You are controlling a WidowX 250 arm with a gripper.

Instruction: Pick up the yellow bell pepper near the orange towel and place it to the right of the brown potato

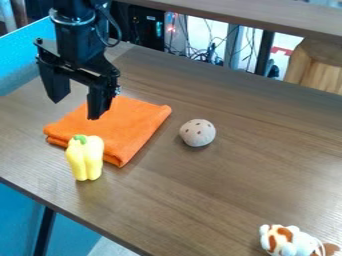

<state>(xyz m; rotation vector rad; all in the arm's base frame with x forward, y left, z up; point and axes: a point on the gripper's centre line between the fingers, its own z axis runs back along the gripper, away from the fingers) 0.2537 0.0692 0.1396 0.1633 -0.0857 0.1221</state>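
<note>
Over the folded orange cloth (127,122): the end effector (75,110) hung tips down, its fingers apart and nothing between them.
Cloth below: it lay flat just under the fingers, so a descent that went too deep could have pushed a tip into the soft layers, rucked them up or dragged the stack askew.
Yellow pepper: it stood upright on one end, below the end effector and toward the camera, close by the cloth's near corner; whether the two touched, I could not tell. Its narrow footing was the weak point, as a brush from a finger or a shifted fold could have toppled it.
Pale ball (198,133): it sat beyond the cloth, on the side of the nearer finger, well apart from the end effector. Being round, it could have rolled off at a glancing knock.
Counter (220,200): its smooth top ran out on every side of the end effector, offering little to stop a rolling thing.
Plush toy (288,242): it lay farthest off, toward the camera, and seemed the least exposed to a bump.Over the folded orange cloth (127,122): the end effector (75,110) hung tips down, its fingers apart and nothing between them.
Cloth below: it lay flat under the fingers, so a descent that went too deep could have pushed a tip into the soft layers, rucked them up or dragged the stack askew.
Yellow pepper (85,162): it stood upright on one end, below the end effector and toward the camera, just beside the cloth's near edge; whether the two touched, I could not tell. Its narrow footing was the weak point, as a brush from a finger or a shifted fold could have toppled it.
Pale ball (198,133): it sat past the cloth, well apart from the end effector. Being round, it could have rolled off at a glancing knock.
Counter (220,200): its flat top ran out beneath the end effector and toward the camera, offering little to stop a rolling thing.
Plush toy (288,242): it lay farthest from the end effector, toward the camera, and seemed the least exposed to a bump.
</note>
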